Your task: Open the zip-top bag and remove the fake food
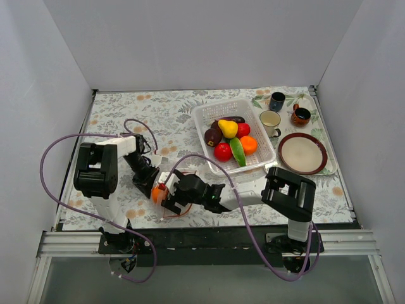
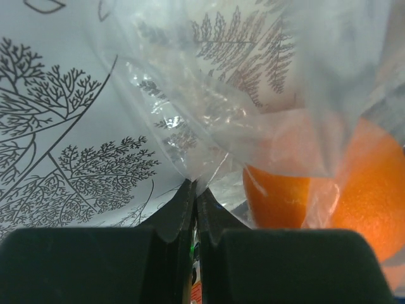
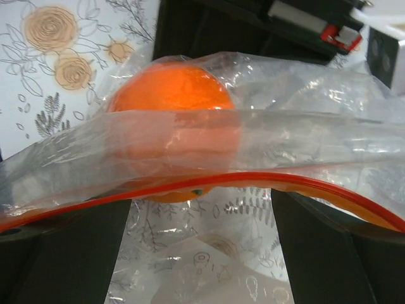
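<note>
The clear zip-top bag (image 1: 177,208) lies on the floral cloth near the front, between both grippers. One orange fake fruit (image 1: 156,194) is inside it. My left gripper (image 2: 195,187) is shut on a fold of the bag's plastic, with the orange fruit (image 2: 361,196) just to its right. My right gripper (image 3: 202,212) is open wide at the bag's mouth. The red-orange zip strip (image 3: 209,182) stretches across both fingers, and the orange fruit (image 3: 171,95) sits just beyond it. Other fake food (image 1: 229,139) lies in the white basket (image 1: 204,115).
The basket stands behind and right of the bag. A tray at the right holds three mugs (image 1: 271,120) and a brown-rimmed plate (image 1: 302,153). White walls close in the table on three sides. The left arm's cable (image 1: 63,142) loops over the left side.
</note>
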{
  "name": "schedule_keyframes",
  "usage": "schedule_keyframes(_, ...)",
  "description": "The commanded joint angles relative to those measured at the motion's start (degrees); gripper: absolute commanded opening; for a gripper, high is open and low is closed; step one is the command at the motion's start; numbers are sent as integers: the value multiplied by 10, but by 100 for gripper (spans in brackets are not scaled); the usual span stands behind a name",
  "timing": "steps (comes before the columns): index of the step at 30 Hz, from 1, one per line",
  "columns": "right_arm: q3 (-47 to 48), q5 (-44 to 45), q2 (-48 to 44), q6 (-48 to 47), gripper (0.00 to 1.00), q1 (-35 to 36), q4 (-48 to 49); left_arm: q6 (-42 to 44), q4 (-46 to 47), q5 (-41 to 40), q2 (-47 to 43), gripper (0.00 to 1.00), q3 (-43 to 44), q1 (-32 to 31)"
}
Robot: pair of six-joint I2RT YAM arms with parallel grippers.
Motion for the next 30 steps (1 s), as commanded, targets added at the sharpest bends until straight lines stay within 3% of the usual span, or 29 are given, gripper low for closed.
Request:
schedule_keyframes(1,46,-15,19,-5,99,14,14,2,68,-16,21,0,-1,-16)
schedule_keyframes(15,101,-36,75,-4,98,40,-16,-15,49,29,16,0,-1,-56)
schedule_keyframes(17,93,-36,70,-4,92,39,-22,-8,54,22,14,0,-8,-56)
schedule_keyframes(21,62,-29,28,3,60,38,-37,-3,77,-14,23,0,-28,-43)
schedule_keyframes(22,56,-26,17,6,56,38,-44,-1,85,-25,29,0,-28,-29)
schedule_keyframes(30,-43,-8,-124,24,52,38,-75,8,103,-89,80,0,31,61)
